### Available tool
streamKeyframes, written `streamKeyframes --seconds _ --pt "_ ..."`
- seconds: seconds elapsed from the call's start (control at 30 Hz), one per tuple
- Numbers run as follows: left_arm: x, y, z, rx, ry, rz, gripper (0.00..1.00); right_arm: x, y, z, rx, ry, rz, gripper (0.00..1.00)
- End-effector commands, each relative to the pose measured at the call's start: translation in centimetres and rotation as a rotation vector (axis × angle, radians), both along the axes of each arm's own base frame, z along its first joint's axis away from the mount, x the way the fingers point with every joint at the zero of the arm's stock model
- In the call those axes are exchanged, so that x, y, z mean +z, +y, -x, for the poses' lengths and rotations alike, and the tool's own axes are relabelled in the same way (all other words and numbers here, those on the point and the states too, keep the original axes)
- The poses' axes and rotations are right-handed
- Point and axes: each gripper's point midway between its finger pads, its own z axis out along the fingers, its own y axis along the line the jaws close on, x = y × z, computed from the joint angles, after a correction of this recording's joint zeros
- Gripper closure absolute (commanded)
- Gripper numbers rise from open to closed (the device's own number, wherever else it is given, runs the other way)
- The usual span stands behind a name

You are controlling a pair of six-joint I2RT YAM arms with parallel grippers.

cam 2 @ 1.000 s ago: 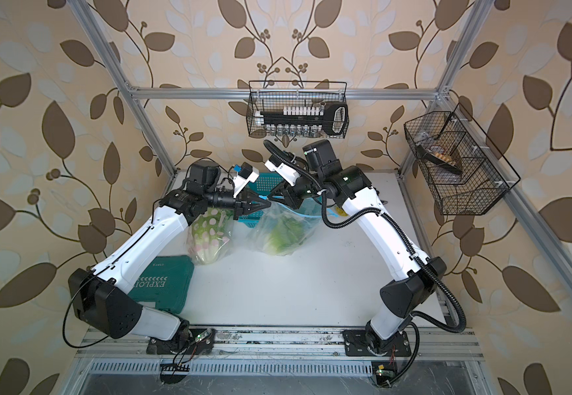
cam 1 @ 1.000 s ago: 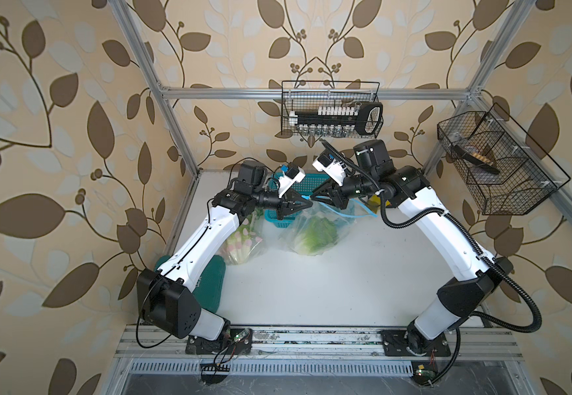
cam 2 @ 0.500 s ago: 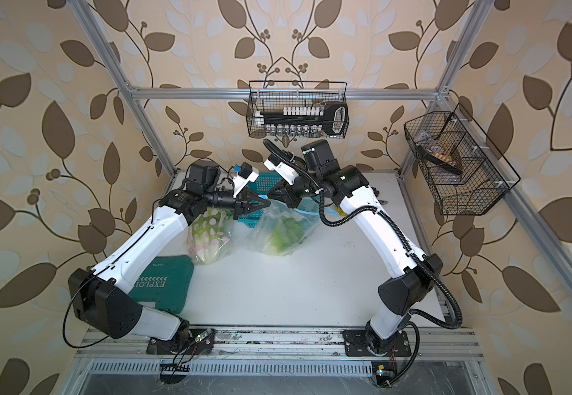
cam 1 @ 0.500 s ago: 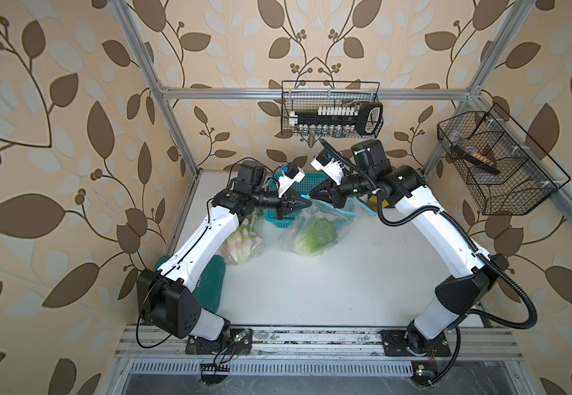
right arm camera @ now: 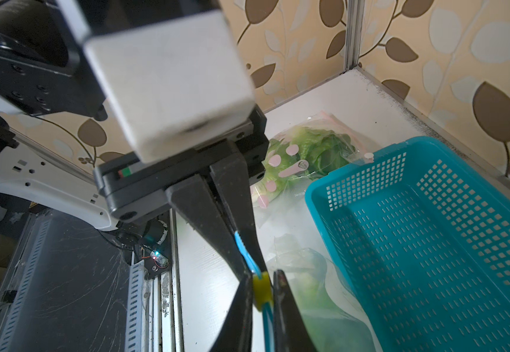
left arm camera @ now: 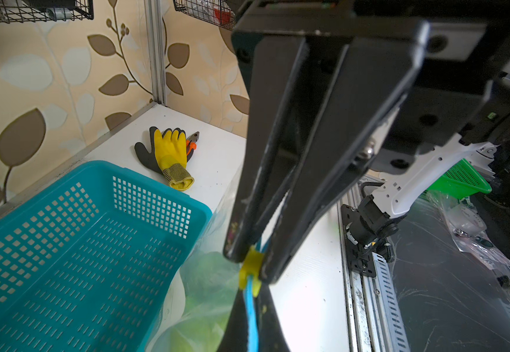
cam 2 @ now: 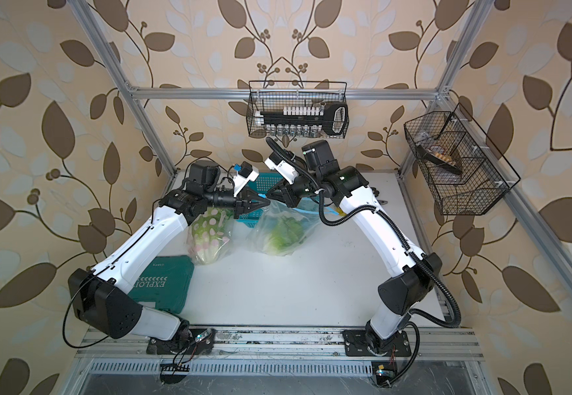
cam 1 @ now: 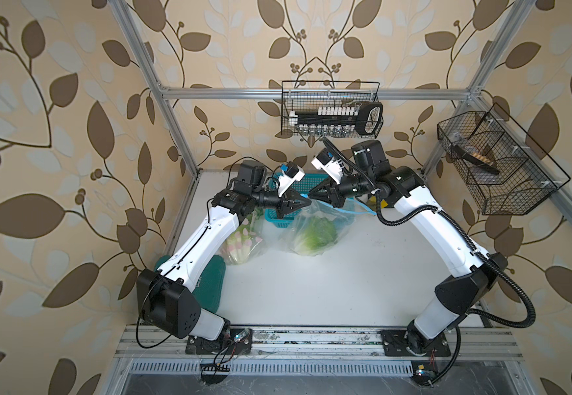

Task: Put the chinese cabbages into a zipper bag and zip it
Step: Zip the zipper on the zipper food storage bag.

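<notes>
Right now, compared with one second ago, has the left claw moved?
No. The left claw stays at the same corner of the blue basket, shut on the zipper strip.

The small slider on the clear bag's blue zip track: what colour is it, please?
Yellow: the small plastic slider shows best in the left wrist view.
</notes>
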Motion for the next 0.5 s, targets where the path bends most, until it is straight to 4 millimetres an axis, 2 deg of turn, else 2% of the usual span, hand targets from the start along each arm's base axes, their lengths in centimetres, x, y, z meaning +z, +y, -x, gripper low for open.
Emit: streamKeyframes --seconds 0.0,0.07,0.13,0.33,0.47 --pt "4.15 -0.05 0.98 -0.005 -0.115 0.055 1.00 -1.26 0.47 0.23 0.029 0.047 -0.002 0.82" --pt "4.22 -0.09 0.95 -0.005 -0.114 0.062 1.00 -1.43 0.59 0.33 0.034 0.061 -0.003 0.76" --pt "4.35 -0.12 0.87 -0.002 -0.115 0.064 1.00 -1.63 0.64 0.29 0.035 0.066 -0.003 0.76" --pt "4.12 -0.06 0.67 0.011 -0.102 0.057 1.00 -1.41 0.66 0.34 0.041 0.056 -0.014 0.94" --pt "3.96 0.16 0.47 0.035 -0.101 0.047 1.00 -0.89 0.22 0.31 0.029 0.039 -0.035 0.99"
